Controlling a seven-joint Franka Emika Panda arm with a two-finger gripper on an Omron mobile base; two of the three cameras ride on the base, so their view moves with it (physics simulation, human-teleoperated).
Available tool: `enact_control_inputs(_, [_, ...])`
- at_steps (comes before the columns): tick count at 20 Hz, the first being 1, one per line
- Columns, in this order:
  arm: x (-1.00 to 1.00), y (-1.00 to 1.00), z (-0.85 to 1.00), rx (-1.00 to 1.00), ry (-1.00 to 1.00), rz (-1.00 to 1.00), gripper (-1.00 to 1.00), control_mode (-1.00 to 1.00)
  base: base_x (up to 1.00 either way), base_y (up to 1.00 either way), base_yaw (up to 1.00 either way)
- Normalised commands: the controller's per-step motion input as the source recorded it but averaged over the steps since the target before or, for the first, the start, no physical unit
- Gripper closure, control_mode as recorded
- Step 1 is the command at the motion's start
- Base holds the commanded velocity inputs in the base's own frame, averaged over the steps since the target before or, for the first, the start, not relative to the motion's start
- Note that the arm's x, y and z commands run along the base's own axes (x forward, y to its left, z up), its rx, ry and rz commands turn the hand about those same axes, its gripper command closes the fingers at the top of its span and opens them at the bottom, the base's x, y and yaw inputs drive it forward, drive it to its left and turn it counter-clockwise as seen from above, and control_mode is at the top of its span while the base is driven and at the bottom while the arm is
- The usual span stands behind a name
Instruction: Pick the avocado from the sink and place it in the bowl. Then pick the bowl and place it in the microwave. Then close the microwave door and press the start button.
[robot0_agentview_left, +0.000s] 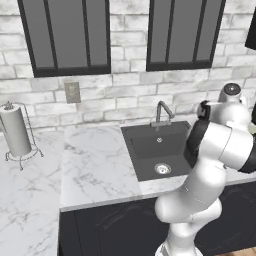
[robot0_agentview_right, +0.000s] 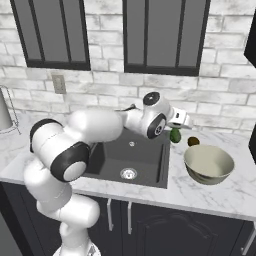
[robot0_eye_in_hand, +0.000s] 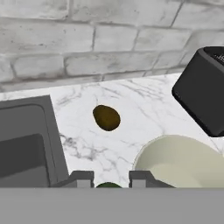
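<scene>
Between my claw (robot0_eye_in_hand: 108, 180) tips sits the small dark green rounded avocado (robot0_agentview_right: 175, 135), clamped mid-body; smooth, probably slippery, light.

The white marble table (robot0_agentview_right: 220, 192) carries the bowl (robot0_agentview_right: 208, 164) and a small brown fruit (robot0_agentview_right: 193, 141) just behind it. The sink (robot0_agentview_right: 131, 156) is set into it. A paper towel holder (robot0_agentview_left: 16, 133) stands at the far left.

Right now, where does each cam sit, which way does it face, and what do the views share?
Left base view: behind the arm's left, facing the sink and brick wall; arm at lower right.
Right base view: behind its right, facing sink, bowl and avocado at the gripper; arm at lower left.
Hand view: on the hand, facing counter, bowl, brown fruit; fingertips at bottom.
Shared: sink; bowl in two.
</scene>
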Motion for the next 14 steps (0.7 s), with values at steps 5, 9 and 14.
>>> enact_control_inputs(5, [-0.26, -0.85, 0.00, -0.01, 0.02, -0.20, 1.00, -1.00, 0.00, 0.00, 0.00])
enact_control_inputs(9, [-0.16, -0.77, -0.26, 0.00, 0.02, -0.09, 1.00, -1.00, 0.00, 0.00, 0.00])
enact_control_inputs(14, [-0.01, -0.38, -0.51, 0.00, 0.01, 0.00, 1.00, -1.00, 0.00, 0.00, 0.00])
